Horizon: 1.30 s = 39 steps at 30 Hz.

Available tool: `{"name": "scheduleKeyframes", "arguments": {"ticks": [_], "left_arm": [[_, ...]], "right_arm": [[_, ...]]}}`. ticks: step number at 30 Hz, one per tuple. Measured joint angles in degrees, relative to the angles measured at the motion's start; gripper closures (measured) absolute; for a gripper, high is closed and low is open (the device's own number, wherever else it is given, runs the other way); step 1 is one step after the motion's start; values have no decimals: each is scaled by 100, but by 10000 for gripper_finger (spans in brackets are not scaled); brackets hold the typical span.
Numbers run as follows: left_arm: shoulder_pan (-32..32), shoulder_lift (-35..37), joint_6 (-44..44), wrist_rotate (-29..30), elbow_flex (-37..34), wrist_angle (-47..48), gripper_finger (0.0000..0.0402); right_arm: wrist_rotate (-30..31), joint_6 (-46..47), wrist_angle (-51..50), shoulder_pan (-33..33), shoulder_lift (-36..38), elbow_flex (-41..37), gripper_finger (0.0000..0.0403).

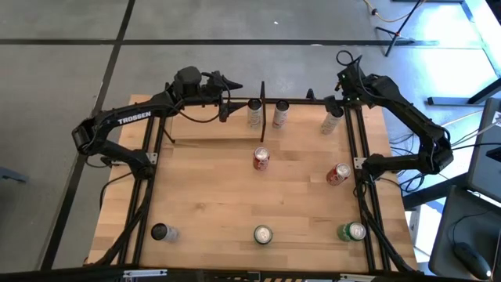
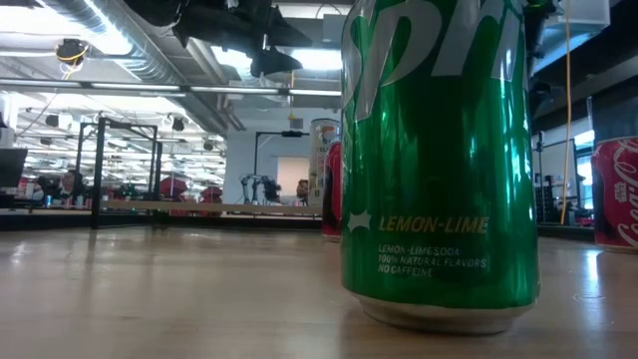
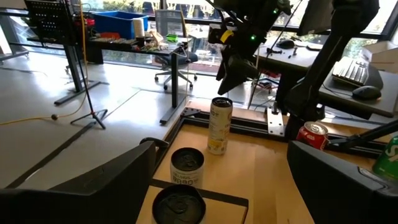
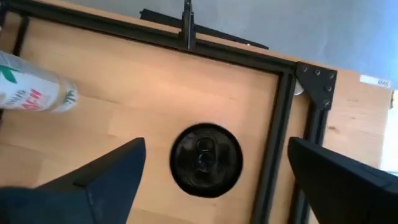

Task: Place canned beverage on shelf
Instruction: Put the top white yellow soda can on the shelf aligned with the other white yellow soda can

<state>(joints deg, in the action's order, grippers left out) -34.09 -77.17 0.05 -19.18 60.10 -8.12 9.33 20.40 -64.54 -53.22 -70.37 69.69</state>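
Overhead view: we see the shelf (image 1: 301, 131) along the upper edge of the wooden table (image 1: 211, 196), with its black divider post (image 1: 262, 110) near top centre. Three pale cans stand on it: one just either side of the post (image 1: 254, 113) (image 1: 280, 114) and a third, the newly placed can (image 1: 332, 120), at the upper right. The right gripper (image 1: 338, 92) sits directly above that third can; in the right wrist view its fingers (image 4: 106, 180) stand wide apart on either side of the can's dark top (image 4: 206, 159), not touching it. The left gripper (image 1: 227, 86) hangs at upper centre-left, near the post, its fingers (image 3: 93, 186) likewise spread and holding nothing. Lower in the frame, we find two red cans (image 1: 261, 159) (image 1: 337, 174) at mid-table and three more along the bottom edge, including a green can (image 1: 351, 232) at lower right.
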Motion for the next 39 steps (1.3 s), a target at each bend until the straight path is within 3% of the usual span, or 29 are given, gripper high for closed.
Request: {"name": "scheduleKeyframes", "arguments": {"ticks": [9, 22, 30, 39], "left_arm": [[0, -2, 4, 2, 0, 0, 49], [0, -2, 4, 4, 0, 0, 50], [60, -2, -273, 1, -1, 22, 50], [339, -4, -262, 67, -4, 251, 50]], "right_arm": [[-55, 41, -186, -5, -515, -4, 72], [-252, -24, -347, -5, -1259, -4, 87], [-214, -251, -439, -5, -1313, 4, 178], [-276, -303, -460, 509, -1164, 195, 181]]}}
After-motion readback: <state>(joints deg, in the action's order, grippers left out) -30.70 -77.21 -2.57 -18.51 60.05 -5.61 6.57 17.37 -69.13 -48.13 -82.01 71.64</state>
